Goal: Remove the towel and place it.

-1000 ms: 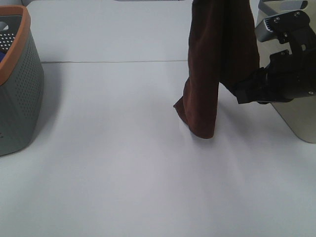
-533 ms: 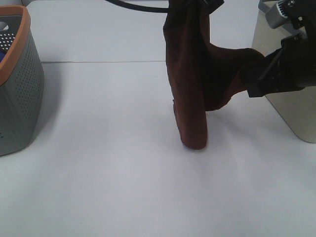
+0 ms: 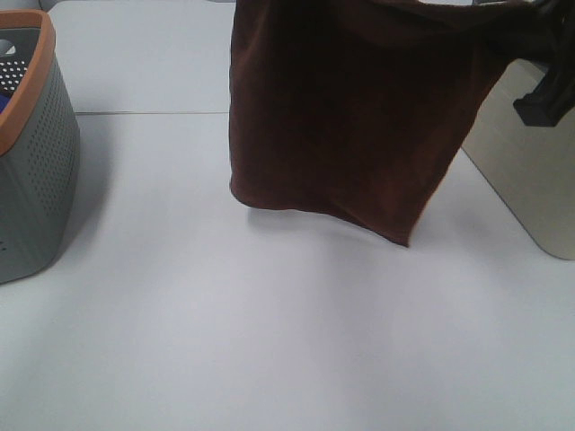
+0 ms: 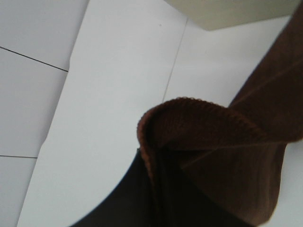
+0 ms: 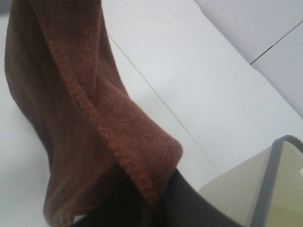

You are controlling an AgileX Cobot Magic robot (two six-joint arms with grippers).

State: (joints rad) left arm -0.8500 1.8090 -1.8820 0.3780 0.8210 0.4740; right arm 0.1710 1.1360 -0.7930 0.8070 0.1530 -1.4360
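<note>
The towel (image 3: 350,117), dark reddish-brown and fuzzy, hangs spread out wide over the middle of the white table (image 3: 269,341). Its top edge runs off the top of the exterior view, and its lower right corner dips close to the table. In the left wrist view my left gripper (image 4: 156,198) is shut on one folded corner of the towel (image 4: 227,156). My right gripper (image 5: 156,208) is shut on another corner of the towel (image 5: 71,118). Only a black part of the right arm (image 3: 548,99) shows in the exterior view; the left gripper is out of that view.
A grey perforated basket with an orange rim (image 3: 36,153) stands at the left edge of the table. A beige basket (image 3: 530,180) stands at the right, just behind the towel's right side. A seam line (image 3: 144,112) crosses the table at the back.
The towel hung as a narrow bunched column with the right gripper closing on its side. Now it is pulled out wide between the two grippers, its left edge carried left and its right corner lifted.
</note>
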